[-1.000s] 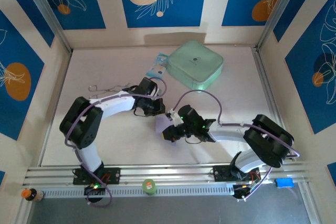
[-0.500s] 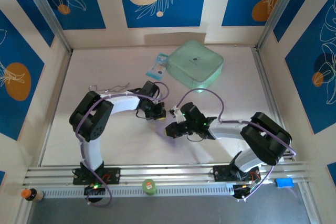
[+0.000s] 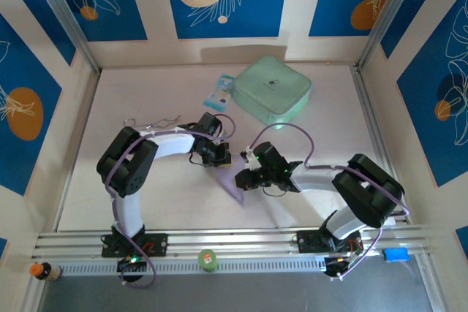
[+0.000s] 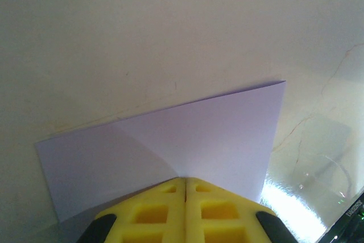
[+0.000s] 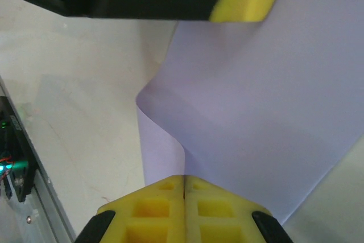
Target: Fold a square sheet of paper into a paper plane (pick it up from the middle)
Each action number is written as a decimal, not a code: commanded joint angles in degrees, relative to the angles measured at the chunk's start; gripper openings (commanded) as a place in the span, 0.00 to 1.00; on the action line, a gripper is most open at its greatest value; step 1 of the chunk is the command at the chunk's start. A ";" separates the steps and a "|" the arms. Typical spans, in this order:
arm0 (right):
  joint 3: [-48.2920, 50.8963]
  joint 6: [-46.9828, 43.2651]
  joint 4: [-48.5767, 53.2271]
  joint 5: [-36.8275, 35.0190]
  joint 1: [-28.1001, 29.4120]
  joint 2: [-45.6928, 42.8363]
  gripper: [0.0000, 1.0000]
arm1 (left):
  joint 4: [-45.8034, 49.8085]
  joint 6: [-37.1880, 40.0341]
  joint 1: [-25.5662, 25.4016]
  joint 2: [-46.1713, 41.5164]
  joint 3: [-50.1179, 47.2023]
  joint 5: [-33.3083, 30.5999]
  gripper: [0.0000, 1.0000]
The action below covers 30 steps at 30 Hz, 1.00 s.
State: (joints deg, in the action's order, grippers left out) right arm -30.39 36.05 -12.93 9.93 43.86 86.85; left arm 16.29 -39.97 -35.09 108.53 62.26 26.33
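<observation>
The pale tabletop carries a green case. A blue-white packet lies just beside it

You're in a robot lab cell, white table boxed in by blue printed panels, metal rail along the front.
</observation>
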 commanded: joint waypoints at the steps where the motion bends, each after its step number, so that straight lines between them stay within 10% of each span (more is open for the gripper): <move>1: -0.90 0.14 1.90 -2.26 0.13 0.95 0.01 | 1.46 0.52 0.40 0.84 -0.73 -0.66 0.07; 30: -1.73 -0.21 4.03 -5.80 1.06 1.42 0.02 | 1.38 0.33 0.37 0.35 -1.00 -0.63 0.06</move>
State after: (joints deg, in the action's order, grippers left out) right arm -30.79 36.07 -10.31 4.62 44.56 87.66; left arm 16.27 -39.97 -35.09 108.53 62.26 26.35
